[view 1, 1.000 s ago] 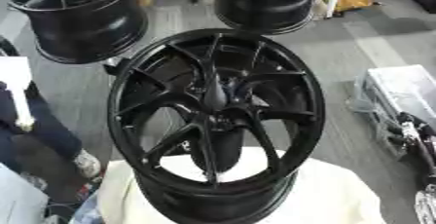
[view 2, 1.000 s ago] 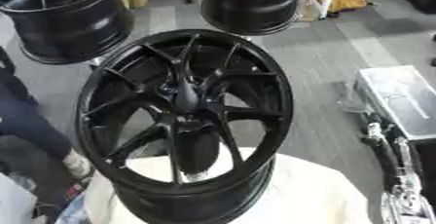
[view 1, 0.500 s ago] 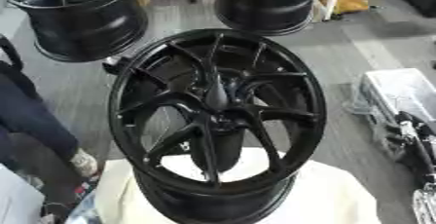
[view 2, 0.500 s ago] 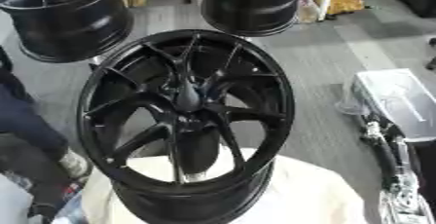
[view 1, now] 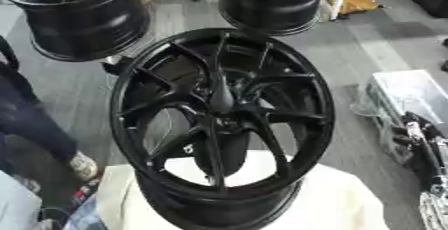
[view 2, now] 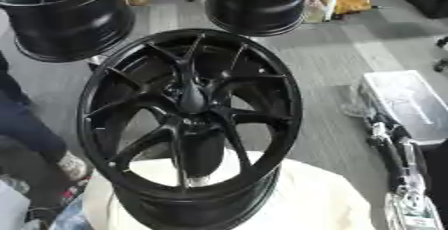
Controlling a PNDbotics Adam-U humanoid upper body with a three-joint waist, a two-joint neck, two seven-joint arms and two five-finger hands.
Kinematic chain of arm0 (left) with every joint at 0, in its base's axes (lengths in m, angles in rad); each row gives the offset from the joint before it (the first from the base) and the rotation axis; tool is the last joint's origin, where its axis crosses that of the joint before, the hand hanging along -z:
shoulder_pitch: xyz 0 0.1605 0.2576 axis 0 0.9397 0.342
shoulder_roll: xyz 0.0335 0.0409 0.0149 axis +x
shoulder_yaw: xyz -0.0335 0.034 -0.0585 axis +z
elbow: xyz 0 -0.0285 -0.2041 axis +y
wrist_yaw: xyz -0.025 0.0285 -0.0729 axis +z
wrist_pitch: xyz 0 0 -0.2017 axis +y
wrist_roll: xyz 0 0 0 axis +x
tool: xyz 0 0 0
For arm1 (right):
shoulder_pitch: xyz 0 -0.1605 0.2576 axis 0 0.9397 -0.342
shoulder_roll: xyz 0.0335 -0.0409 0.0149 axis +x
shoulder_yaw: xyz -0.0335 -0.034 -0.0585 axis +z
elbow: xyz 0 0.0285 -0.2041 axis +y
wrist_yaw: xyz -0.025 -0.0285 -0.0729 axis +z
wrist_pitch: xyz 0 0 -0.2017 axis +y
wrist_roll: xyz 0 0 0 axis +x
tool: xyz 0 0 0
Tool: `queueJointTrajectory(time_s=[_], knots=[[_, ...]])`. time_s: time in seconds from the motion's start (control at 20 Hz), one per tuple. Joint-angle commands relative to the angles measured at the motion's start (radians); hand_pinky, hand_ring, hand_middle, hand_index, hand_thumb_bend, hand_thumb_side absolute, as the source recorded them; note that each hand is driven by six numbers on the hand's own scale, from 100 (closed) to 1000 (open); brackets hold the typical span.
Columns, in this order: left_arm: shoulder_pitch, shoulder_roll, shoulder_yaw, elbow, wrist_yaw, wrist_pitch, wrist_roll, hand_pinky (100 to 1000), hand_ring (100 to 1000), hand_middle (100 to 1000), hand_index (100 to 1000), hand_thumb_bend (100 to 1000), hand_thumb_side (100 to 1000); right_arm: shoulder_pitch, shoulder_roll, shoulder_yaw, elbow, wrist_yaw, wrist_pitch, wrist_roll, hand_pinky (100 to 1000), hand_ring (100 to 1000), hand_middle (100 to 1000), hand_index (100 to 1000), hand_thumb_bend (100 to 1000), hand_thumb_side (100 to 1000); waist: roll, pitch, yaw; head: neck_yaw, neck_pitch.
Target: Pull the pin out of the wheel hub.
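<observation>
One black wheel [view 1: 223,119] fills my view, lying on the cream surface [view 1: 350,204] (hub [view 1: 220,101] at centre, pin indistinct), and I see only my right hand.

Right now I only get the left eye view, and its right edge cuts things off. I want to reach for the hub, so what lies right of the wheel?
Observer: The right eye view shows more of the grey case. It lies on the floor right of the wheel, with bare floor between them.
Operator: And the dark thing below it, at my edge?
Observer: Here it shows at full width: a black and silver arm, probably your right one. It runs from beside the case down to the bottom edge, apart from the wheel.
</observation>
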Motion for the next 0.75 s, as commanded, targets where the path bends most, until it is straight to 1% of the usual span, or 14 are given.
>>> queueJointTrajectory(time_s=[0.05,0.15,0.25,0.3,0.45,0.75], knots=[[-0.008,-0.086,0.038,-0.148,0.046,0.133,0.023,778,639,653,736,100,850,-0.01,-0.008,-0.007,-0.017,-0.006,-0.003,-0.006,733,752,828,832,100,691,-0.003,-0.005,0.003,-0.006,-0.002],[-0.017,-0.172,0.052,-0.214,0.059,0.232,0.051,774,630,641,722,100,863,-0.008,-0.006,-0.009,-0.017,-0.007,-0.003,-0.007,733,752,828,832,100,692,-0.008,-0.004,0.008,-0.009,-0.002],[-0.015,-0.223,0.052,-0.267,0.066,0.316,0.071,772,627,637,716,100,872,-0.009,-0.004,-0.01,-0.017,-0.008,-0.004,-0.008,733,752,828,832,100,693,-0.011,-0.003,0.011,-0.007,-0.002],[-0.011,-0.235,0.05,-0.286,0.066,0.343,0.077,770,622,629,712,100,870,-0.01,-0.003,-0.01,-0.017,-0.008,-0.004,-0.009,733,752,828,832,100,694,-0.011,-0.003,0.011,-0.008,-0.002],[0.003,-0.253,0.04,-0.312,0.052,0.38,0.091,770,621,627,710,100,870,-0.011,0.0,-0.01,-0.019,-0.008,-0.004,-0.009,733,752,827,832,100,695,-0.013,-0.001,0.011,-0.013,-0.002],[0.007,-0.263,0.024,-0.32,0.06,0.393,0.11,768,616,619,702,100,865,-0.012,0.0,-0.005,-0.018,-0.008,-0.004,-0.004,733,752,826,832,100,700,-0.015,0.001,0.011,-0.013,-0.002]])
